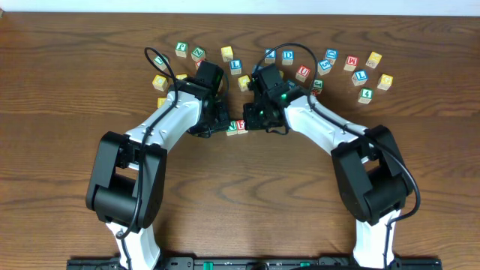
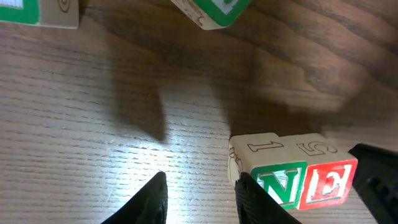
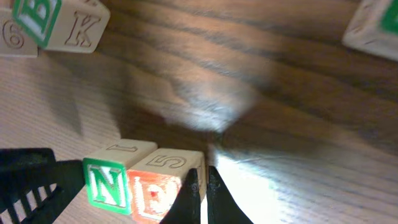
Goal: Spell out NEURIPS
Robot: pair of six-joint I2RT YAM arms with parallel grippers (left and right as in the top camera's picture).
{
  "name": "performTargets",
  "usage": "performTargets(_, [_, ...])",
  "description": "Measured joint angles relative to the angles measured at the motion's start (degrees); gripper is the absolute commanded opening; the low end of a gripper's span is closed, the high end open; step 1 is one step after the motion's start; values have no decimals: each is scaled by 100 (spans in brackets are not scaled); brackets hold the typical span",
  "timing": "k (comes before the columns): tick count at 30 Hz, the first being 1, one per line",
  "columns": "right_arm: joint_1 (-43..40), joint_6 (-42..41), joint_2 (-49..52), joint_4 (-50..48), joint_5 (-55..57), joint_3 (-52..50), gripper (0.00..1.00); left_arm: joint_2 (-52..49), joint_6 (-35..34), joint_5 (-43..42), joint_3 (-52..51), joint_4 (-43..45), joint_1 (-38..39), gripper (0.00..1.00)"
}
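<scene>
Two light-wood cubes stand side by side in a row at the table's middle: a green N cube (image 1: 232,126) (image 2: 281,180) (image 3: 106,183) and a red E cube (image 1: 242,127) (image 2: 329,180) (image 3: 158,186). My left gripper (image 1: 216,124) (image 2: 202,200) is low on the table just left of the N cube. Its jaws stand a little apart with only bare wood between them, and its right finger is against the N cube's side. My right gripper (image 1: 259,123) (image 3: 203,194) is shut and empty, its tips at the E cube's right side.
Several loose letter cubes (image 1: 303,73) lie scattered along the back of the table, from left (image 1: 159,61) of centre to right of centre (image 1: 385,81). A cube with a K face (image 3: 74,25) lies behind the row in the right wrist view. The wooden table (image 1: 67,112) extends on both sides.
</scene>
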State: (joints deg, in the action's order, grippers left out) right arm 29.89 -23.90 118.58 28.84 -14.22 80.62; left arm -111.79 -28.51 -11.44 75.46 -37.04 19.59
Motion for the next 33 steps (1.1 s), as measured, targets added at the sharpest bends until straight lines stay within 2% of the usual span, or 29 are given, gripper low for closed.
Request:
performTargets(4, [81, -76, 2, 186, 55, 0, 1, 0, 4, 20, 0, -2, -9, 35])
performTargets(7, [111, -138, 2, 330, 33, 0, 1, 0, 13, 17, 0, -13, -9, 31])
performTargets(33, [120, -286, 4, 828, -153, 0, 1, 0, 306, 105, 0, -258, 201, 31])
